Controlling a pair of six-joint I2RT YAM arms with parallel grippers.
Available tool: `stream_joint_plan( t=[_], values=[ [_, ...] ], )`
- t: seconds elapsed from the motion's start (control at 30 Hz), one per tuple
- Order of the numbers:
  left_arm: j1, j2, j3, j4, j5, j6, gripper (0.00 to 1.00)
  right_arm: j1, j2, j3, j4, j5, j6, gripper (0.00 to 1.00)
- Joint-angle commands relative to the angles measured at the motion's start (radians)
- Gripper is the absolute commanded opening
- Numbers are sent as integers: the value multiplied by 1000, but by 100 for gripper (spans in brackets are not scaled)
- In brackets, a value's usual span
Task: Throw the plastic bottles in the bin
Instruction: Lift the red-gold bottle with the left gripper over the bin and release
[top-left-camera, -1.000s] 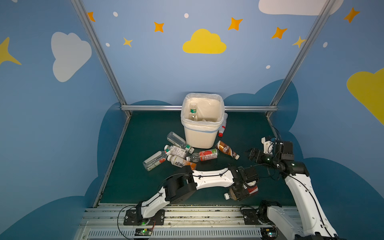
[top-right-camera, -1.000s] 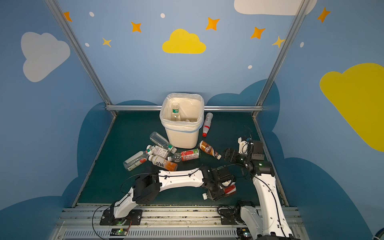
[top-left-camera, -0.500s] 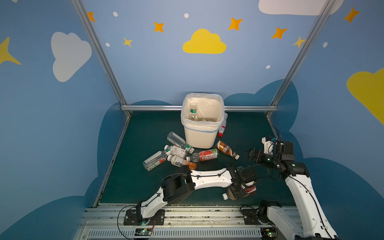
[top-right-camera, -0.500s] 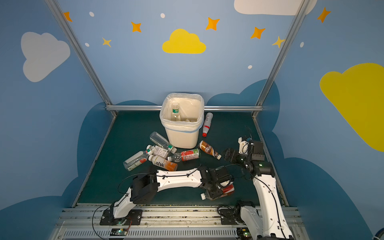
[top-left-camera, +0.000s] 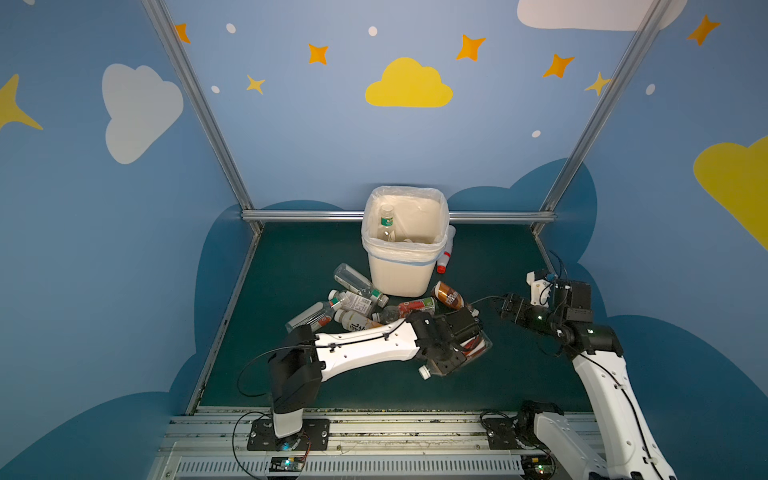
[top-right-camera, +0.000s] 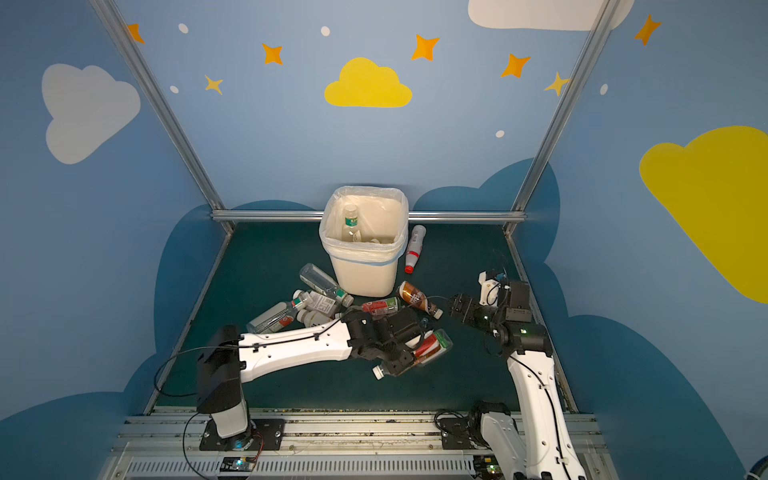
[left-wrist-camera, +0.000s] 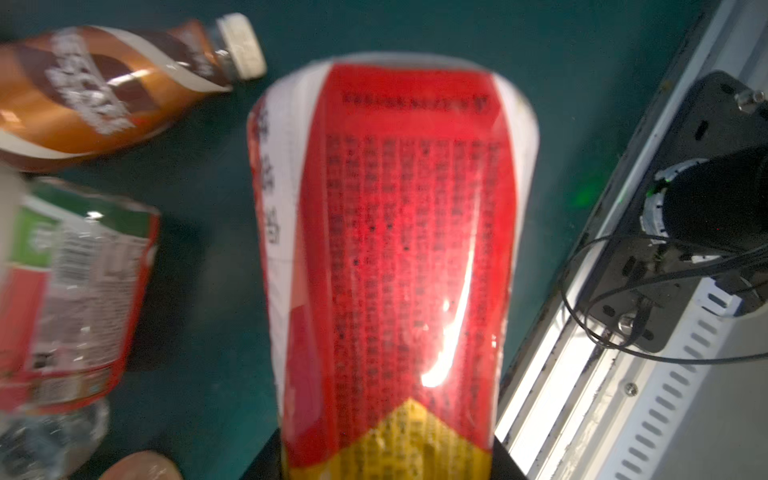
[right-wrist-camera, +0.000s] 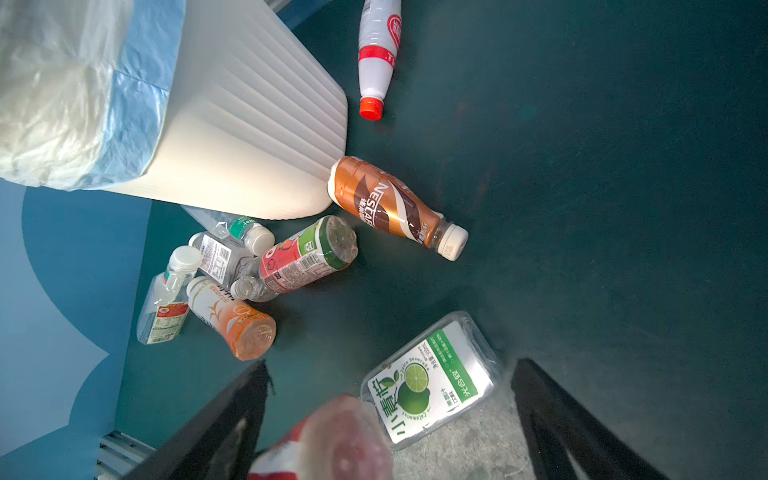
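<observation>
Both top views look steeply down from high over the front rail (top-left-camera: 374, 419) toward the back wall (top-left-camera: 332, 158), covering the whole green mat (top-left-camera: 291, 266) and the bin (top-left-camera: 399, 278). The left wrist view hugs a red-labelled bottle (left-wrist-camera: 395, 249) (blurred by nearness); the right wrist view stands farther back, sharing the brown-labelled bottle (right-wrist-camera: 386, 203) with it.

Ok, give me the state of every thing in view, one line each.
bin: upright, lined, top open.
green-label bottle: inside the bin.
left gripper: shut on red-label bottle.
red-label bottle: gripped, capped.
right gripper: open, empty.
brown bottle: lying, base against the bin.
white red-capped bottle: lying beside the bin.
lime-label bottle: lying flat.
bottle heap: five, lying by the bin.
</observation>
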Motion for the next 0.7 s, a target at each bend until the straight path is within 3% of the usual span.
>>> stream_joint_plan(
  t=[0.0,0.17,0.37,0.4,0.43,0.47,0.6,0.67],
  values=[
    [53,-101,41,-1,-149,59,55,-5,-8,41,7,-22,11,93],
    [193,-154,234,54,-163,212,56,-3,8,61,27,-55,21,93],
    [342,-15,625,37,-97,300,58,1,36,76,51,-94,37,93],
    [378,29,707,21,-85,291,68,1,38,78,51,-95,33,93],
    [408,87,789,0,-84,282,89,1,38,80,47,-94,30,93],
    [428,144,871,-26,-89,275,100,1,35,80,44,-92,28,93],
    [460,431,1425,-303,-110,253,100,1,24,83,26,-78,12,93],
    [457,494,1615,-400,-119,241,100,0,21,86,17,-68,3,93]
  ],
)
